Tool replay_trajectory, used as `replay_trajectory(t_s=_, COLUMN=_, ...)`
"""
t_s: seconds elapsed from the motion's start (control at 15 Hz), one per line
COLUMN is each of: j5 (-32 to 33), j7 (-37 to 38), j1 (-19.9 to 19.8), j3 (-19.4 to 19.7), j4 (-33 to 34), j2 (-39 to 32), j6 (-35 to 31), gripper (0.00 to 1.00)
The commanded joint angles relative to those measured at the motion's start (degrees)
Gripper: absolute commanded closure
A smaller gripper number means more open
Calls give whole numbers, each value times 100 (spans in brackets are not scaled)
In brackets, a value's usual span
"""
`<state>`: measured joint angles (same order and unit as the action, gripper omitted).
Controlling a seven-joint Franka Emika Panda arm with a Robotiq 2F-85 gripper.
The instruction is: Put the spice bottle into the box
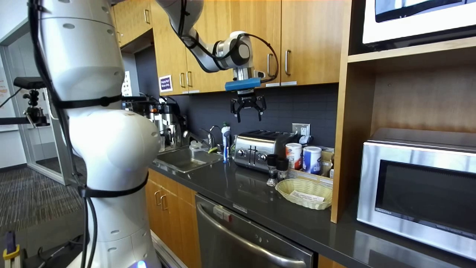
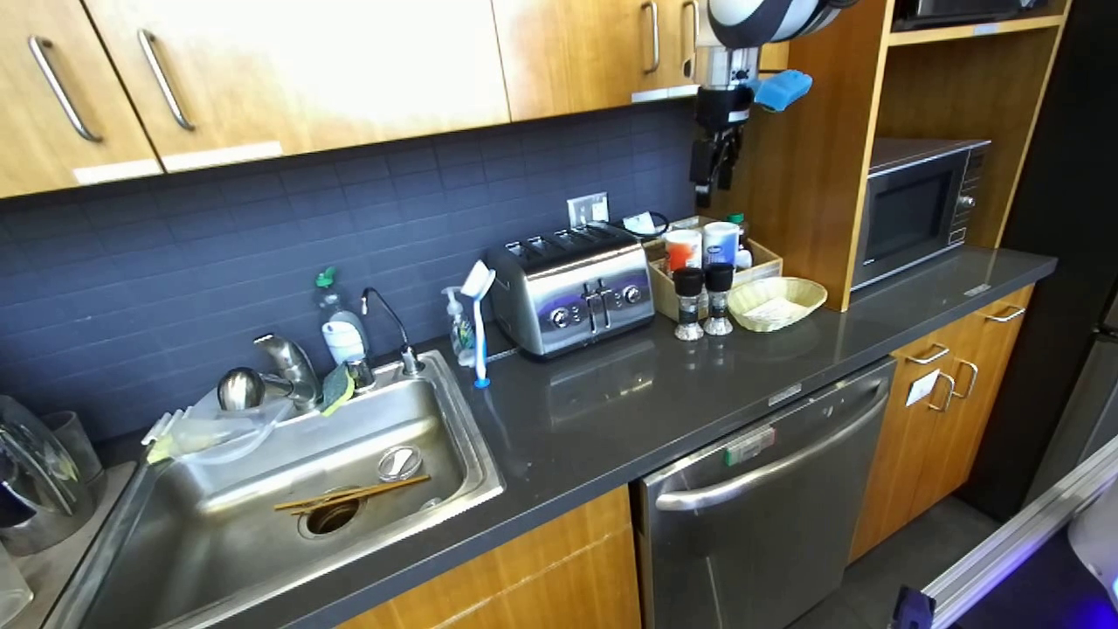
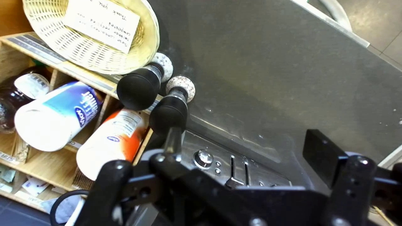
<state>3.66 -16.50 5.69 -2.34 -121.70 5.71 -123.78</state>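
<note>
In an exterior view, I have the claw (image 1: 249, 120) released above the counter (image 1: 260, 208), fingers parted. Below it, a spice bottle (image 1: 272, 169) and a second spice bottle (image 1: 282, 165) stand upright, just beside the woven box (image 1: 310, 204). In an exterior view, the divided wooden tray (image 2: 760, 272) sits below the claw. In the wrist view, both bottles are past one fingertip (image 3: 173, 141), the box farther out.

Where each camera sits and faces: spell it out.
Exterior view: close beside the arm, facing counter and cabinets; arm and gripper show.
Exterior view: overlooking the sink, angled down along counter; wrist, gripper and perhaps base show.
Wrist view: on the wrist, aimed down at spice bottles and basket; fingers show.
Both exterior views share toaster and microwave.
</note>
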Motion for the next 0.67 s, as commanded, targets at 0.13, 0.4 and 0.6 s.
replay_trajectory(t_s=0.13, j5=303, j7=276, j1=-306, j3=100, j4=329, j2=-551, j6=-31, gripper=0)
replay_trajectory(t_s=0.4, j5=428, j7=223, j1=-539, j3=266, j4=431, j2=-830, j6=-153, gripper=0)
replay_trajectory(t_s=0.6, j5=453, j7=224, j1=-659, j3=360, j4=376, j2=-983, j6=-258, gripper=0)
